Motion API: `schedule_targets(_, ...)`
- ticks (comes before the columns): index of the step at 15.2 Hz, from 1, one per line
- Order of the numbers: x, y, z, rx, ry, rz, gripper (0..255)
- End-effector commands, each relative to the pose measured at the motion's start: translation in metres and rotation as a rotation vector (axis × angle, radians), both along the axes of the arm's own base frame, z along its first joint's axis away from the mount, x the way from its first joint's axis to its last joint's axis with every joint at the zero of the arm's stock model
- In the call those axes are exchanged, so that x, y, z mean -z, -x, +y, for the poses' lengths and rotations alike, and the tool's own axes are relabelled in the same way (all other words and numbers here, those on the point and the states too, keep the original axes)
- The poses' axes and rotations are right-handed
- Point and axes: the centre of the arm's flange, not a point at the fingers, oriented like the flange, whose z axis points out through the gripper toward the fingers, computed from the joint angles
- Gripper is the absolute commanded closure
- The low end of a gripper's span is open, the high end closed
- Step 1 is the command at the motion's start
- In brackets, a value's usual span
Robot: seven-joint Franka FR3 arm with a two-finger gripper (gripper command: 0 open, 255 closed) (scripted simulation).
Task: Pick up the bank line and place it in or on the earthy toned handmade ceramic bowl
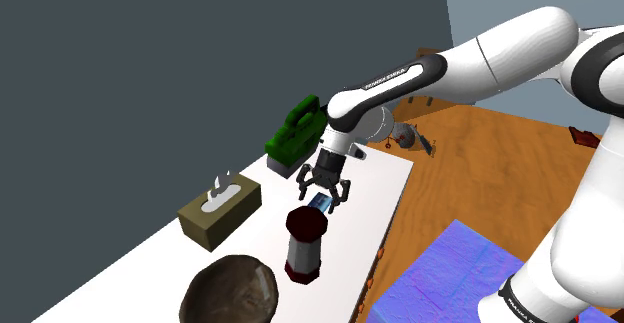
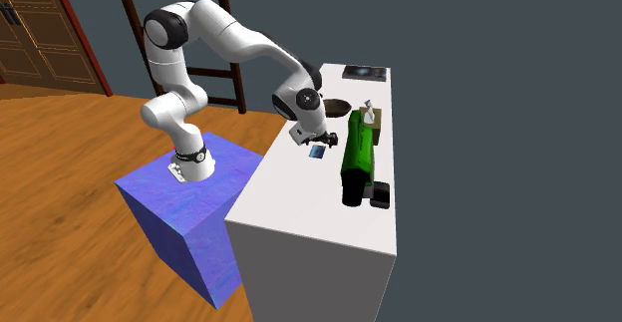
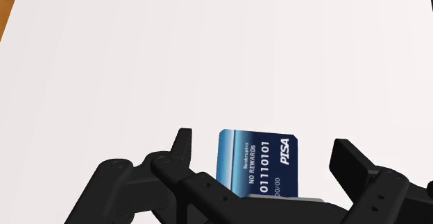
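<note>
The bank card (image 3: 258, 161) is small and blue with white print and lies on the white table (image 3: 208, 70). My gripper (image 3: 264, 150) hangs just over it, open. One black finger (image 3: 182, 146) stands on each side of the card, with a gap on both sides. In the shoulder view the card (image 1: 320, 204) shows right under the gripper (image 1: 324, 193). The brown mottled bowl (image 1: 230, 291) sits near that view's bottom edge, in front of a dark red canister (image 1: 305, 243). From the second exterior view the card (image 2: 318, 155) lies below the gripper (image 2: 321, 143), with the bowl (image 2: 337, 105) behind.
A tan tissue box (image 1: 220, 211) stands between the bowl and a green case (image 1: 297, 131) along the wall side. A black block (image 2: 379, 195) lies by the green case's end. A dark flat slab (image 2: 364, 72) rests at the table's far end. The blue stand (image 2: 189, 220) adjoins the table.
</note>
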Motion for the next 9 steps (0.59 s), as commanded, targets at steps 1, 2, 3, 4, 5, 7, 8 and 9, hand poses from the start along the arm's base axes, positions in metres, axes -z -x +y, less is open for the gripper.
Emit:
schedule_targets(1,0.0,0.0,0.0,0.0,0.0,0.0,0)
schedule_targets(2,0.0,0.0,0.0,0.0,0.0,0.0,255)
schedule_targets(3,0.0,0.0,0.0,0.0,0.0,0.0,255)
schedule_targets(4,0.0,0.0,0.0,0.0,0.0,0.0,255)
schedule_targets(5,0.0,0.0,-0.0001,0.0,0.0,0.0,255)
schedule_targets(7,-0.0001,-0.0001,-0.0001,0.0,0.0,0.0,255)
schedule_targets(8,-0.0001,-0.0001,0.0,0.0,0.0,0.0,255)
schedule_targets(9,-0.0001,0.0,0.0,0.0,0.0,0.0,255)
